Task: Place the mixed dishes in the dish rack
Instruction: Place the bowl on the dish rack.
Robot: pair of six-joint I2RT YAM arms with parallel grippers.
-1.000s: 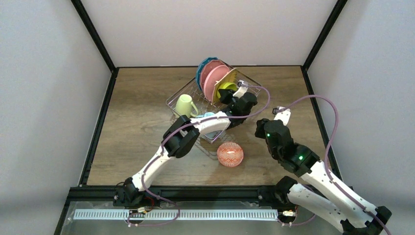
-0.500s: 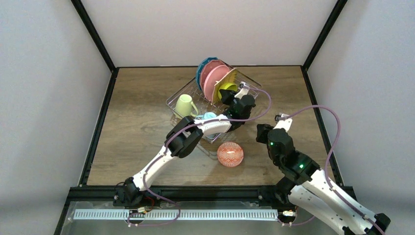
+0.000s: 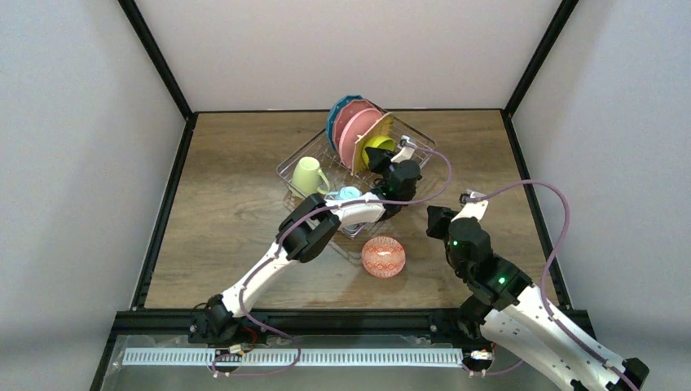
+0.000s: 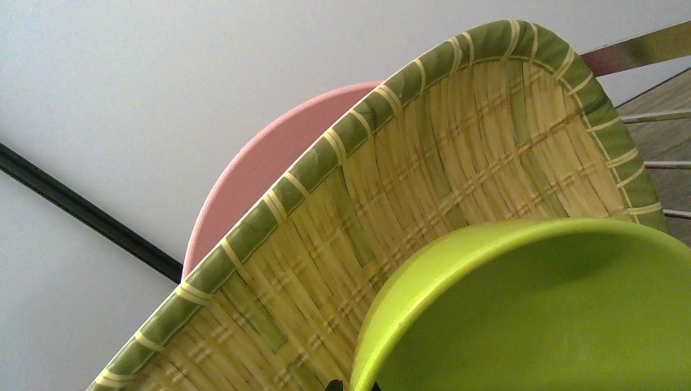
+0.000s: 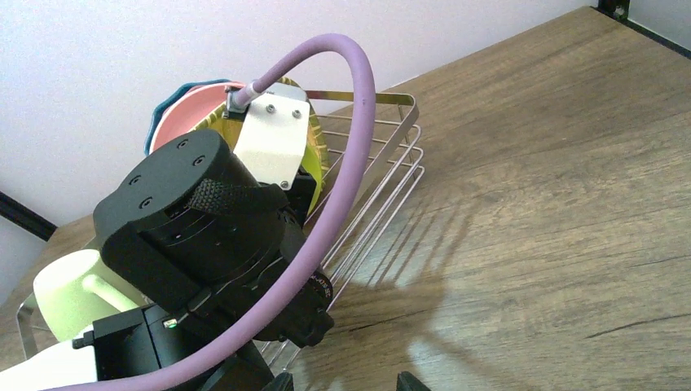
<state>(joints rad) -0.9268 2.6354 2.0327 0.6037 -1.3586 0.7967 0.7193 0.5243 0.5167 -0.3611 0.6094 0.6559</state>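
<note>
Seating the lime bowl [image 4: 530, 309] beside the woven plate [image 4: 391, 204]: your left gripper [image 3: 375, 156] pinches its rim, so release only once the dish rack [image 5: 368, 96] cradles it; right gripper [image 5: 344, 381] hangs open.

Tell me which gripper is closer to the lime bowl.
Left. The left gripper holds the lime bowl in the dish rack; the right gripper hovers open over the table beside the rack.

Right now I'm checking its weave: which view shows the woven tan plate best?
Left wrist: the woven tan plate fills the frame, weave clear, with the lime bowl covering its lower right. Top external shows the plate edge-on; right wrist only a sliver behind the left arm.
</note>
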